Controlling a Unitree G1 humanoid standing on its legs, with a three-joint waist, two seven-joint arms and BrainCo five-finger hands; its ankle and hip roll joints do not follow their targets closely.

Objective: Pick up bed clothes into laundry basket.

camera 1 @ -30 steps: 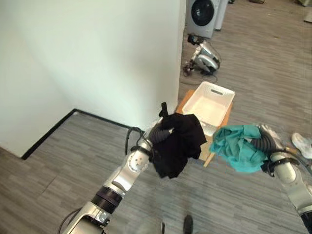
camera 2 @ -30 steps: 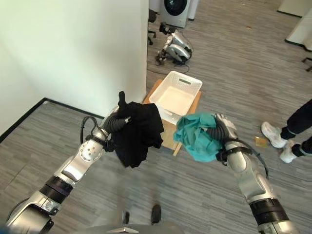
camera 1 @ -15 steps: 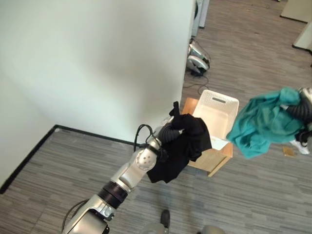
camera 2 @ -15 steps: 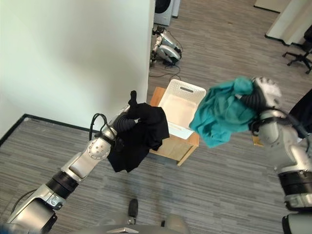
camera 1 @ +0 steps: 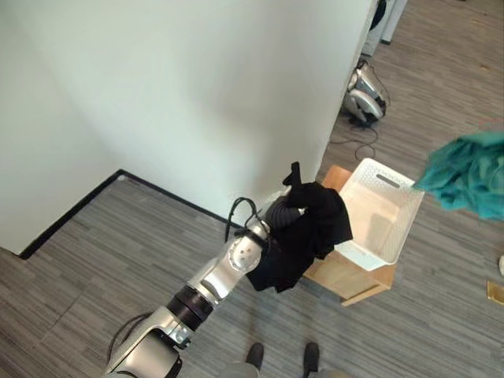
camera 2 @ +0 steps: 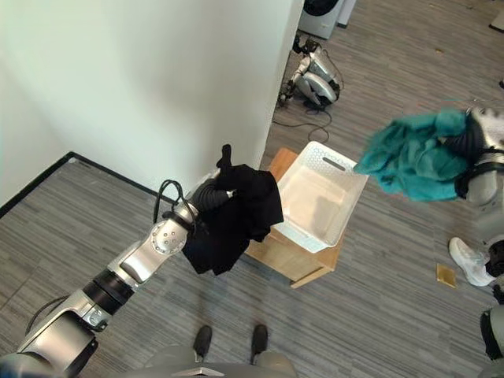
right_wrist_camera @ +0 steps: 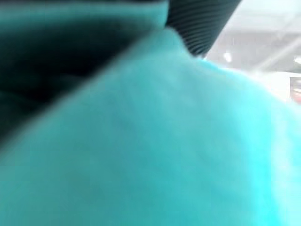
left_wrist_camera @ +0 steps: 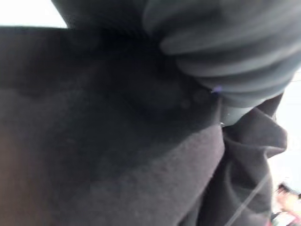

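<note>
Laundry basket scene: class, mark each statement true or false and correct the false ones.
1. The white laundry basket sits on a wooden stand. True.
2. The left robot hand carries a teal cloth. False: it carries a black garment.
3. The basket already holds clothes. False: it looks empty.
4. The teal garment hangs at the right robot hand. True.
5. A white wall stands behind the left arm. True.

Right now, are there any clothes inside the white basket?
No, the white basket looks bare inside; the black cloth hangs from the left hand and the teal cloth from the right hand.
</note>
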